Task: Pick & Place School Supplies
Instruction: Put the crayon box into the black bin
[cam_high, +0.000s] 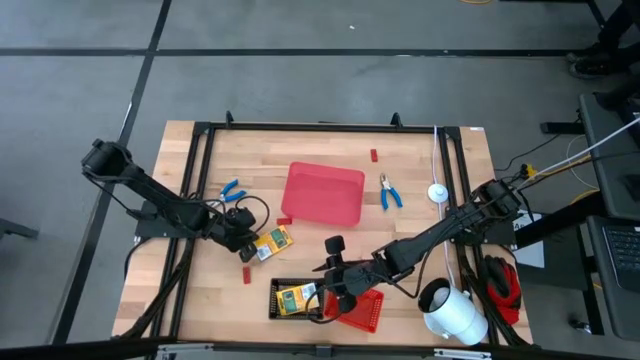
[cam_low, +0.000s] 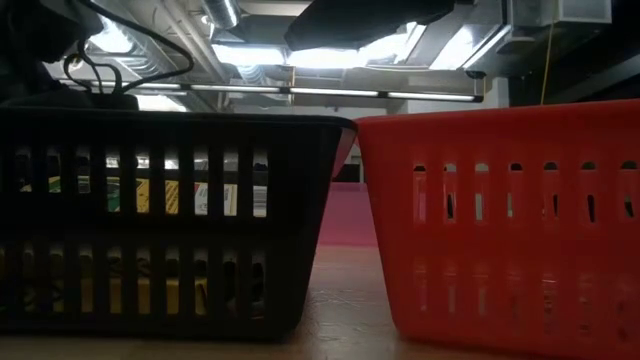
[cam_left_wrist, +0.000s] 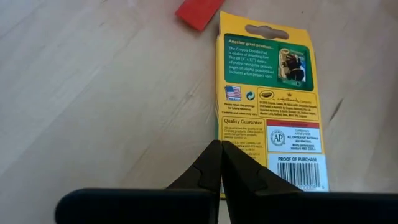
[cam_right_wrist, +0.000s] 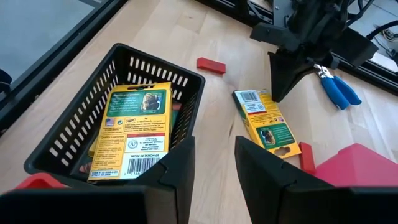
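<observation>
- Your left gripper (cam_left_wrist: 219, 163) has its fingers pressed together, tips meeting on the near edge of a yellow-and-green card box (cam_left_wrist: 268, 106) that lies flat on the table (cam_high: 330, 160); that edge is pinched between them.
- Your right gripper (cam_right_wrist: 214, 158) has its fingers apart with a gap between them, holding nothing, raised beside the black basket (cam_right_wrist: 81, 124).
- A second card box (cam_right_wrist: 134, 127) lies inside that black basket, label up.
- The red mesh basket (cam_high: 362, 310) stands just beside the black one.
- A small red block (cam_right_wrist: 211, 65) lies on the wood near the basket; another (cam_left_wrist: 198, 11) lies just beyond the first box's far end.
- You have blue-handled pliers (cam_high: 390, 192) beside the red tray (cam_high: 323, 194), and a second pair (cam_high: 232, 190) near the left arm.
</observation>
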